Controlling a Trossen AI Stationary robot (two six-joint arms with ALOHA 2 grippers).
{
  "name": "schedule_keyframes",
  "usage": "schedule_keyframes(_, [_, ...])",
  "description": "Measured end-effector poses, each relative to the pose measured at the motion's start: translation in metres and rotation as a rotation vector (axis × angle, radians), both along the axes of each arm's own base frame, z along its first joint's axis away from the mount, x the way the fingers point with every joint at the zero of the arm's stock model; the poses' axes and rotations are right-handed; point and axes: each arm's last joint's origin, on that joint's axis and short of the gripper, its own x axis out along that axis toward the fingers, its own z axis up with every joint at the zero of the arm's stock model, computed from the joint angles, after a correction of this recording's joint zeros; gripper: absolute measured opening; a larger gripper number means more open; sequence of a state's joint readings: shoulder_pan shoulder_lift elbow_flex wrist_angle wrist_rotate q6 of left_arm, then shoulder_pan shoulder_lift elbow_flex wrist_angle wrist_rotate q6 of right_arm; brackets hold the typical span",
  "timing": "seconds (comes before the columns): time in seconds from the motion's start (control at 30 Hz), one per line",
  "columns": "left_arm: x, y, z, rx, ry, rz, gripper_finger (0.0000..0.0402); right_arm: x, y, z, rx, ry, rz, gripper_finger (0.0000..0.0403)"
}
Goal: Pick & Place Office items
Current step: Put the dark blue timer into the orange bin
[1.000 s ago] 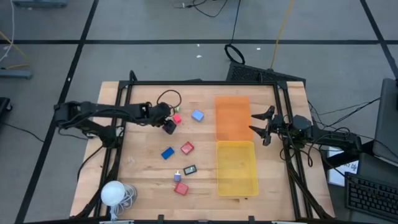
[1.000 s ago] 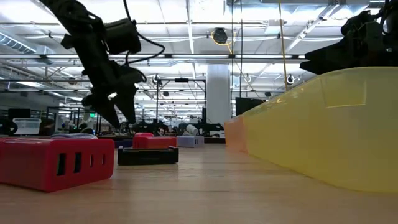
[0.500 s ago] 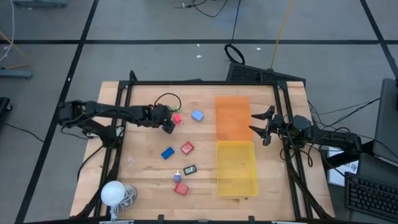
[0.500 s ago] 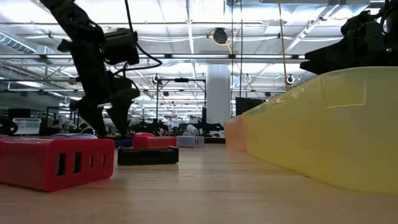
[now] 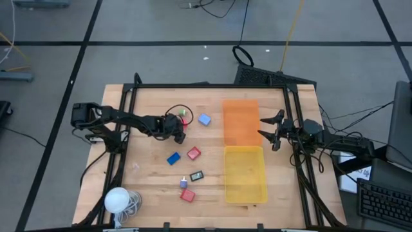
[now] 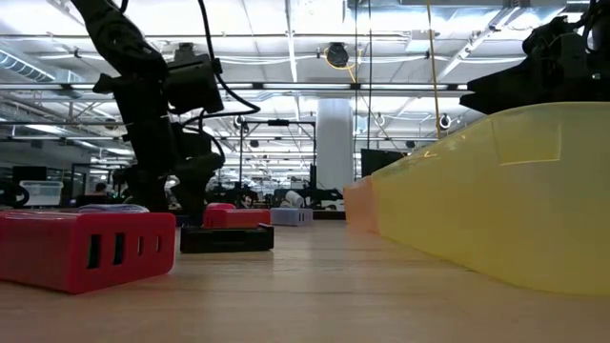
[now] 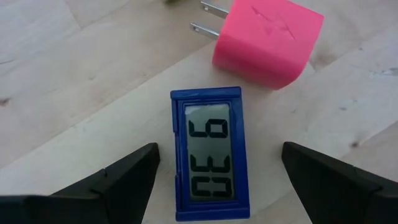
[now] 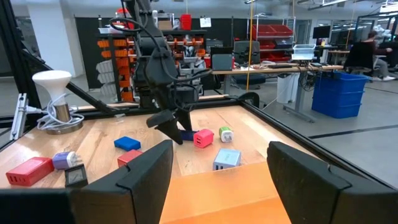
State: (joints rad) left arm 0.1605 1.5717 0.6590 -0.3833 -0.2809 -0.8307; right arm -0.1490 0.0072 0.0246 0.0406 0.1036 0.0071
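Note:
My left gripper (image 5: 176,128) (image 7: 219,154) points down, open, low over the table (image 5: 148,171). Its fingers stand on either side of a blue digital clock (image 7: 211,152) without touching it. The clock lies flat on the wood. A pink charger plug (image 7: 267,38) (image 5: 183,122) lies just beyond it. A green piece (image 5: 182,112), a light-blue block (image 5: 205,119), a blue block (image 5: 173,158), a red block (image 5: 194,153), a black piece (image 5: 197,175) and another red block (image 5: 187,195) are scattered nearby. My right gripper (image 5: 267,129) waits open by the orange tray (image 5: 240,125).
The yellow tray (image 5: 244,173) lies next to the orange tray, on its near side. A white ball with a coiled cord (image 5: 117,200) sits at the table's near left corner. A black cord loop (image 5: 174,101) lies behind the left gripper. Bare wood shows along the table's left side.
My left gripper has come down toward the table and tipped from a slant to point nearly straight down. It has also shifted a little toward the table's right. It now stands over the blue clock. The things on the table have stayed where they were.

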Motion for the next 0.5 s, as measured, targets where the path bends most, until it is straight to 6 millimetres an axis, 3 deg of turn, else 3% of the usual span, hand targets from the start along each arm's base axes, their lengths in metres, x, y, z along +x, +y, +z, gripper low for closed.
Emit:
schedule_keyframes(0.37, [-0.0065,-0.0025,-0.0006,-0.066,0.057,-0.004,0.0346,0.0,0.0,0.0,0.0,0.0,0.0,0.0251])
schedule_keyframes(0.5, [-0.0069,-0.0035,-0.0008,-0.069,0.064,-0.014,0.0308,0.0,0.0,0.0,0.0,0.0,0.0,0.0251])
